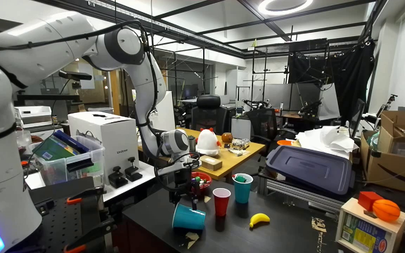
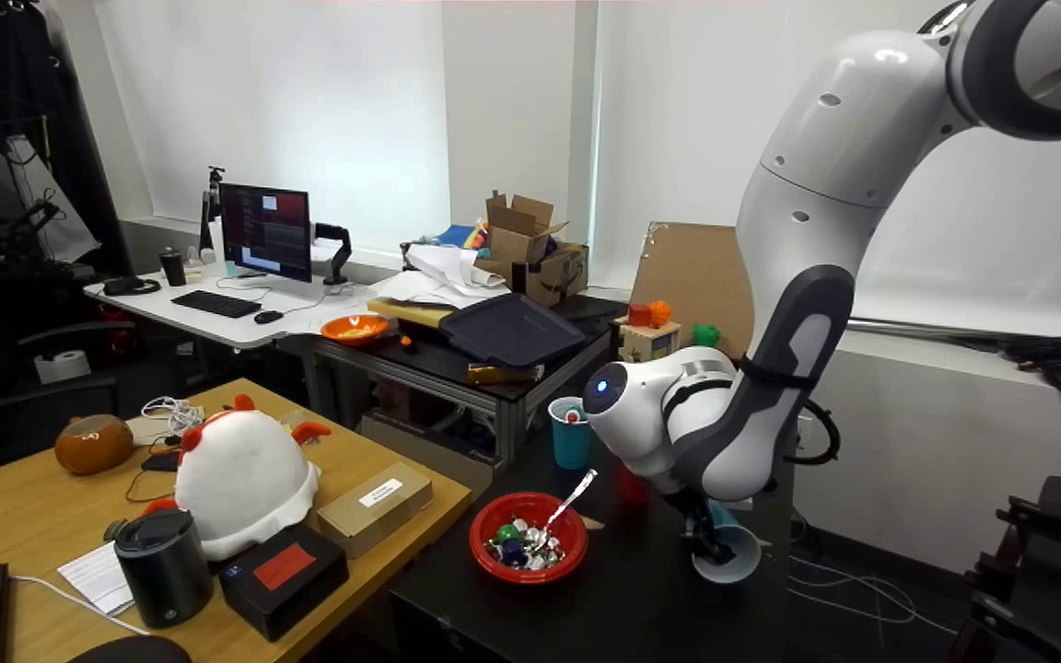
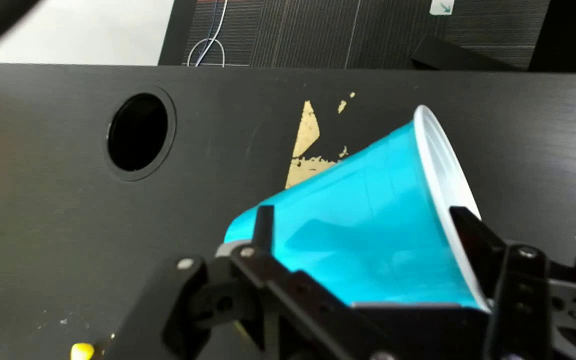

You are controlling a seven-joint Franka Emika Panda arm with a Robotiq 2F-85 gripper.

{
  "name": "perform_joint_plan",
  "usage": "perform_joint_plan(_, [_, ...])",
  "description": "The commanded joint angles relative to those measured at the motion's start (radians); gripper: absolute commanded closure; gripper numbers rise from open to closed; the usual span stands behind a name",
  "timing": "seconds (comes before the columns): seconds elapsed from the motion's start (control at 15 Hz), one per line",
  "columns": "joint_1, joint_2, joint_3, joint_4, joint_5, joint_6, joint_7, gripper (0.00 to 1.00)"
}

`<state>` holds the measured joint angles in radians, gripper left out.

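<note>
Arm white with dark-grey trim, raised in arch well above teal cup. Elbow bent; forearm slanting down toward cup. Wrist above cup; in exterior view, blue light glowing on its end. 2 black fingers reaching down at cup, spread wide: 1 at cup's mouth, 1 across its side nearer narrow end; whether they touch it, cannot tell.

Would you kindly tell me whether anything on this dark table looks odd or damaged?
Yes: the tapered teal plastic cup lies on its side under the black two-fingered gripper, whereas the red plastic cup and another teal plastic cup stand upright. The black tabletop nearby also looks damaged, showing jagged tan patches.
</note>
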<state>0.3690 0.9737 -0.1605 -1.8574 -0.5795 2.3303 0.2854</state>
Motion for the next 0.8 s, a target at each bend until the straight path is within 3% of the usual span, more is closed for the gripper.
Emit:
perform_joint_plan(0.0, [0.025, 0.032, -0.026, 0.031, -0.042, 0.012, 0.065, 0.44])
perform_joint_plan(0.53, [0.023, 0.023, -0.036, 0.039, -0.072, -0.004, 0.106, 0.99])
perform_joint_plan(0.73, [0.023, -0.023, -0.045, 0.017, -0.082, -0.020, 0.142, 1.00])
